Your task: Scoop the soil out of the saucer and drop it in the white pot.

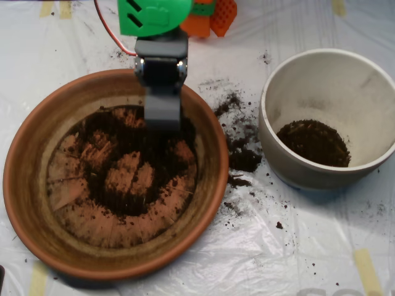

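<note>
Overhead view. The grey tool [163, 111] reaches down at twelve o'clock inside the saucer [24, 185], its tip above the soil [133, 163]; whether its shells are spread or pressed together cannot be told. At three o'clock the white pot [370, 74] holds soil; spilled crumbs [242, 157] dot the worktop [296, 246] between.

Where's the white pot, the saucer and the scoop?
white pot [370, 80]: overhead view, bare inner wall.
saucer [28, 160]: overhead view, left inner rim.
scoop [163, 110]: overhead view, grey body above the soil.
</note>
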Controlling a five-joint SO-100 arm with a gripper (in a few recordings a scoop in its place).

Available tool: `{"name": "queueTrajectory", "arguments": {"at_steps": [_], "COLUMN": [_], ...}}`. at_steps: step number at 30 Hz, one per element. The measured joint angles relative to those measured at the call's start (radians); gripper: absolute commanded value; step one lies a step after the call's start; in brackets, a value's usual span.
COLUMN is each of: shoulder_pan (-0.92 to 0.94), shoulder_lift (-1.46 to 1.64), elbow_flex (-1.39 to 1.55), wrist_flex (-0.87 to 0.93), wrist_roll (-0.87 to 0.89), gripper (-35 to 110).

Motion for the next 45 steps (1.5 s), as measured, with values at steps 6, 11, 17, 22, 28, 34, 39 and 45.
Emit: {"name": "queueTrajectory", "arguments": {"at_steps": [6, 11, 17, 22, 28, 34, 39, 45], "shoulder_pan": [-0.067, -0.132, -0.241, -0.379, -0.586, -0.747, -0.747, -0.687], "shoulder_lift": [-0.044, -0.149, -0.250, -0.299, -0.390, -0.416, -0.416, -0.416], "elbow_flex": [-0.288, -0.557, -0.790, -0.873, -0.934, -0.945, -0.945, -0.945], "wrist_flex": [0.166, 0.302, 0.393, 0.410, 0.439, 0.457, 0.477, 0.494], "wrist_roll": [0.058, 0.097, 0.087, 0.029, -0.040, -0.040, -0.031, -0.015], "gripper": [0, 0, 0, 0, 0, 27, 38, 39]}}
